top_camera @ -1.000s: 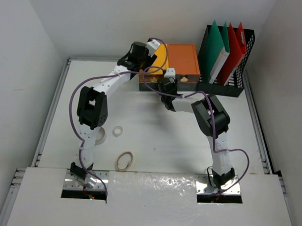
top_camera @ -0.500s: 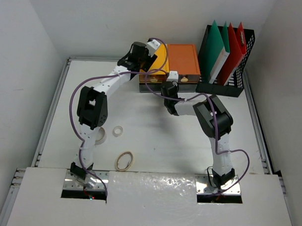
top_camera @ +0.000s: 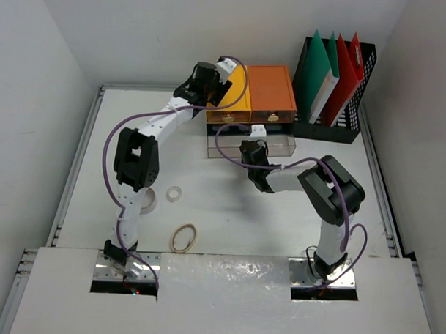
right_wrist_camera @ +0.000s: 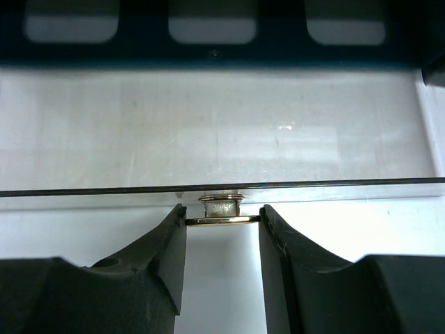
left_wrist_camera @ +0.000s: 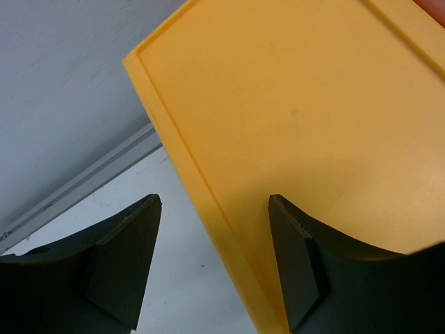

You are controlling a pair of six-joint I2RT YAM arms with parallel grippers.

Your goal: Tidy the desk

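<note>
The desk [top_camera: 229, 211] is a white top with a grey rim and fills the floor of the top view, with both arm bases at its near edge. At its far edge stand a yellow drawer unit [top_camera: 238, 101] and an orange drawer unit [top_camera: 273, 88], side by side. A clear drawer [top_camera: 227, 144] projects forward of them.

The right gripper [right_wrist_camera: 222, 217] pinches the drawer's small brass handle [right_wrist_camera: 221, 207], one finger against each end. The left gripper [left_wrist_camera: 215, 202] is spread wide over the yellow unit's edge, one finger above the yellow top and the other above the desk.

A black file holder [top_camera: 362, 76] with a green folder [top_camera: 314, 75] and red folders [top_camera: 344, 68] stands at the far right. A white ring [top_camera: 174, 192] and a beige loop [top_camera: 184, 238] lie near the left arm.
</note>
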